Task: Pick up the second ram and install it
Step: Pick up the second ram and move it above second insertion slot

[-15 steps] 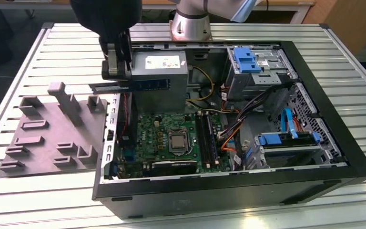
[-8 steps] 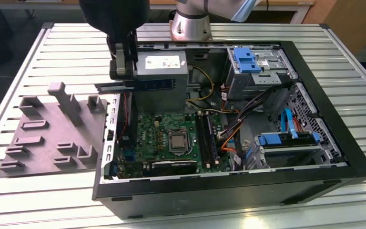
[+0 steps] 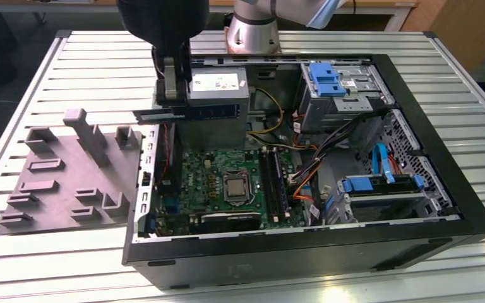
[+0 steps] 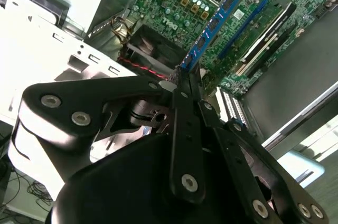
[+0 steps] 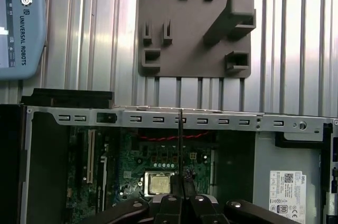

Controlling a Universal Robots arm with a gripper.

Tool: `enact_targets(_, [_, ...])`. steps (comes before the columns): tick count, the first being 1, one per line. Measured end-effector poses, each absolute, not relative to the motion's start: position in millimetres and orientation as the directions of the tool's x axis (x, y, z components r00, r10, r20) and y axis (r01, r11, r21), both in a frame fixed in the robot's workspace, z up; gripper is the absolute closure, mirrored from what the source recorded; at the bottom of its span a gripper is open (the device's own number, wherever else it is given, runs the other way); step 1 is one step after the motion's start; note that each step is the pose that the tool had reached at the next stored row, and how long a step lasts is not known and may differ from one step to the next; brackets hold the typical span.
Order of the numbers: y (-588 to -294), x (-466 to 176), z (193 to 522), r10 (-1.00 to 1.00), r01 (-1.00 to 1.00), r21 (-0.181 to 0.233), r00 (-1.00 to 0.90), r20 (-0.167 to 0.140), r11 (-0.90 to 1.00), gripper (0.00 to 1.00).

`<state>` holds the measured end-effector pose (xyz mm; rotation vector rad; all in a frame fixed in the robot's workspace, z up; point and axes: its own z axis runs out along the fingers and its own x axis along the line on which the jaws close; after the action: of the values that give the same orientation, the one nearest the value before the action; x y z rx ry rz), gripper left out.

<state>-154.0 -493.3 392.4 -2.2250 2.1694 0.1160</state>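
The tool (image 4: 182, 78) is gripping the second ram (image 4: 211, 26) by its flat faces near one end, probably so the contact edge is staying free for a slot. The stick is hanging level above the open computer case (image 3: 444, 189), over the motherboard (image 3: 225, 183) and not yet seated in the memory slots (image 3: 275, 183). Just beside the case, the grey tray (image 3: 57, 183) is lying on the ribbed metal desk (image 3: 99, 57), likely serving as a parts holder. A teach pendant (image 5: 18, 23) is resting on the desk too, and wooden furniture (image 3: 470, 25) is standing behind.
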Motion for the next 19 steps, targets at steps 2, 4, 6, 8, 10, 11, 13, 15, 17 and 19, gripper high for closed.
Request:
enact_targets(2, [-493, -152, 392, -0.997, -0.999, 0.029, 0.024, -0.076, -0.026, 0.89])
enact_targets(4, [-493, -149, 392, -0.997, -0.999, 0.029, 0.024, -0.076, -0.026, 0.89])
enact_targets(6, [-493, -147, 392, -0.997, -0.999, 0.029, 0.024, -0.076, -0.026, 0.89])
enact_targets(8, [-493, -145, 392, -0.997, -0.999, 0.029, 0.024, -0.076, -0.026, 0.89])
enact_targets(10, [-493, -142, 392, -0.997, -0.999, 0.029, 0.024, -0.076, -0.026, 0.89])
enact_targets(11, [-493, -141, 392, -0.997, -0.999, 0.029, 0.024, -0.076, -0.026, 0.89])
enact_targets(13, [-493, -139, 392, -0.997, -0.999, 0.029, 0.024, -0.076, -0.026, 0.89])
enact_targets(15, [-493, -137, 392, -0.997, -0.999, 0.029, 0.024, -0.076, -0.026, 0.89])
enact_targets(17, [-493, -134, 392, -0.997, -0.999, 0.029, 0.024, -0.076, -0.026, 0.89])
enact_targets(19, [-493, -132, 392, -0.997, -0.999, 0.029, 0.024, -0.076, -0.026, 0.89])
